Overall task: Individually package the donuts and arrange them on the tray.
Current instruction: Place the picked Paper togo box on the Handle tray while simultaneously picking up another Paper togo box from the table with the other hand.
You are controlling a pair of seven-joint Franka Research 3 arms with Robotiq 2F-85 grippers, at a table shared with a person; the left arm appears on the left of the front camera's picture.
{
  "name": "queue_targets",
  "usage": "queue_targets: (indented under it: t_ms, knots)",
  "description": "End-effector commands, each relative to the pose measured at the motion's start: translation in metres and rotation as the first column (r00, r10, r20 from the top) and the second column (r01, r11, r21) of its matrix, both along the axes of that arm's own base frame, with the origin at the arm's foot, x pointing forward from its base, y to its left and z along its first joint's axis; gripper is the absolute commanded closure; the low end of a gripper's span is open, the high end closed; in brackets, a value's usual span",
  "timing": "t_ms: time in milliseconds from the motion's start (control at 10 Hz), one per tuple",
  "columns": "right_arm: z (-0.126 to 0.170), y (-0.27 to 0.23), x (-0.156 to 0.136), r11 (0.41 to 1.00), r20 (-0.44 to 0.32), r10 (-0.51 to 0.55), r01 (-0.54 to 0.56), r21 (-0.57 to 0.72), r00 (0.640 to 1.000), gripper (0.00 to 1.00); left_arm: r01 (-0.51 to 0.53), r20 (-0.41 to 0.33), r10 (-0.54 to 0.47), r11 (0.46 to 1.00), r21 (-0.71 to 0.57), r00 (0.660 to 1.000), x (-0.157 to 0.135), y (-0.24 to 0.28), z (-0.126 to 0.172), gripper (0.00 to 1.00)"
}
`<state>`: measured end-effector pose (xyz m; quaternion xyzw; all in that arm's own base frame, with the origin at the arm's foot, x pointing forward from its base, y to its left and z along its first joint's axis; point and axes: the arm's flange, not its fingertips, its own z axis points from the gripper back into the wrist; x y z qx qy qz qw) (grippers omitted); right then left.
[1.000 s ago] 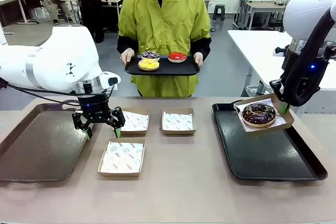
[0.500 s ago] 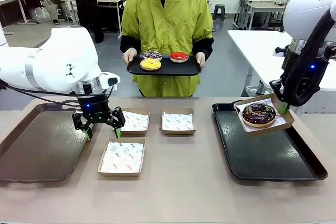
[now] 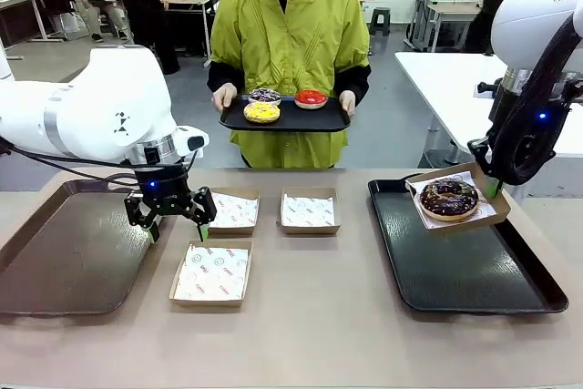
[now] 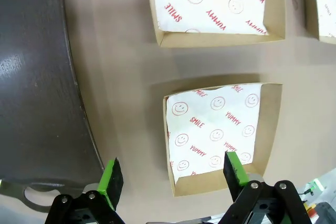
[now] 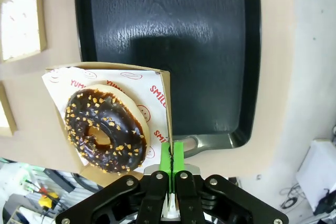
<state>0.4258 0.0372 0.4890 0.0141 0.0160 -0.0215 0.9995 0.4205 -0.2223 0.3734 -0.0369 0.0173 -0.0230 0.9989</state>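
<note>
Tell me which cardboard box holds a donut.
The box clamped in the right jaws, at the black tray, holds a chocolate donut; the three boxes on the table contain only printed paper.

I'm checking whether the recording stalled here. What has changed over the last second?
The person's tray with three donuts drifted slightly toward the robot's right. Nothing was grasped or released. The left gripper stays open by the empty boxes. The right gripper stays shut on the rim of the box holding the chocolate donut, over the black tray.
</note>
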Motion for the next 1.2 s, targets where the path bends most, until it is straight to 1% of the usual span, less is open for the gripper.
queue_targets:
  t_ms: [0, 200, 300, 400, 500, 600, 800, 900, 1100]
  knots:
    - [-0.012, 0.005, -0.010, 0.999, -0.019, -0.034, 0.033, -0.012, 0.999, 0.99, 0.010, 0.034, -0.016, 0.988, 0.153, 0.999, -0.030, -0.016, 0.000, 0.00]
    - [-0.020, 0.009, -0.029, 0.999, -0.037, -0.039, 0.039, -0.007, 0.999, 0.99, 0.008, 0.045, -0.019, 0.974, 0.227, 0.999, -0.053, -0.025, 0.003, 0.00]
    - [-0.024, 0.009, -0.036, 0.999, -0.037, -0.050, 0.050, 0.012, 0.998, 0.99, -0.008, 0.059, -0.007, 0.969, 0.249, 0.998, -0.060, -0.027, 0.003, 0.00]
    - [-0.033, 0.011, -0.042, 0.999, -0.037, -0.022, 0.023, 0.032, 0.999, 0.99, -0.013, 0.054, 0.000, 0.971, 0.238, 0.999, -0.064, -0.027, 0.001, 0.00]
    - [-0.044, 0.012, -0.045, 0.999, -0.036, -0.016, 0.018, 0.038, 0.999, 0.99, -0.012, 0.047, 0.002, 0.975, 0.221, 0.999, -0.067, -0.026, -0.004, 0.00]
    - [-0.054, 0.012, -0.046, 0.998, -0.041, -0.004, 0.006, 0.058, 0.999, 0.99, -0.007, 0.037, 0.000, 0.979, 0.204, 0.999, -0.069, -0.025, -0.013, 0.00]
    - [-0.074, 0.012, -0.040, 0.996, 0.014, -0.007, 0.006, 0.090, 1.000, 0.99, -0.010, 0.073, 0.000, 0.991, 0.133, 0.997, -0.067, -0.019, -0.031, 0.00]
    - [-0.080, 0.013, -0.036, 0.995, 0.025, -0.011, 0.009, 0.100, 1.000, 0.99, -0.008, 0.091, -0.002, 0.994, 0.108, 0.996, -0.066, -0.017, -0.036, 0.00]
    - [-0.095, 0.015, -0.028, 0.993, 0.017, -0.014, 0.012, 0.120, 1.000, 0.99, 0.001, 0.115, -0.011, 0.996, 0.094, 0.993, -0.064, -0.015, -0.042, 0.00]
